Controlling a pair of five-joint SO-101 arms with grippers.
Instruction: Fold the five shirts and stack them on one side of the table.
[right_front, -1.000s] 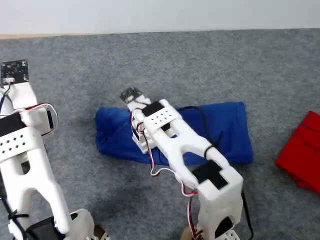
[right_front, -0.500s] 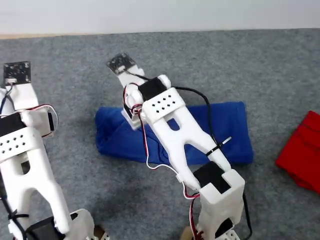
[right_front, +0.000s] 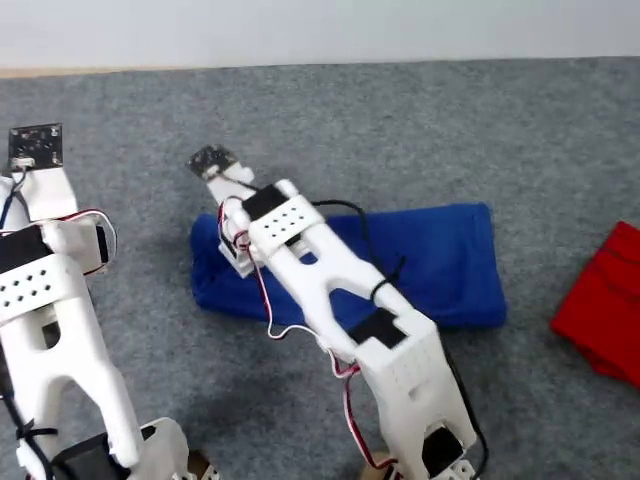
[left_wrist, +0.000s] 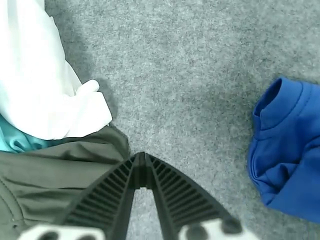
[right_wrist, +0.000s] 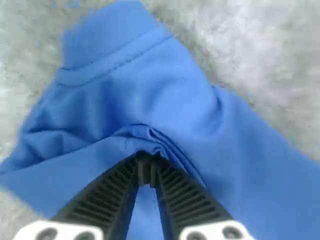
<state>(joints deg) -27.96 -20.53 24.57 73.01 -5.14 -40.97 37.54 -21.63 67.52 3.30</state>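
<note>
Blue shirt (right_wrist: 165, 85) | right jaws shut and empty, moving over it | left jaws together, beside olive shirt (left_wrist: 45, 172)

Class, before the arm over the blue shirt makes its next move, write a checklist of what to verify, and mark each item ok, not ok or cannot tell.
1. Right pincer grips the blue shirt: not ok, shut over it, nothing held.
2. Left pincer free of cloth: ok, shut, nothing held.
3. Blue shirt lies flat: not ok, collar end rumpled.
4. Shirts stacked on one side: not ok, red shirt lies apart from the others.
5. White shirt and olive shirt folded: cannot tell.
</note>
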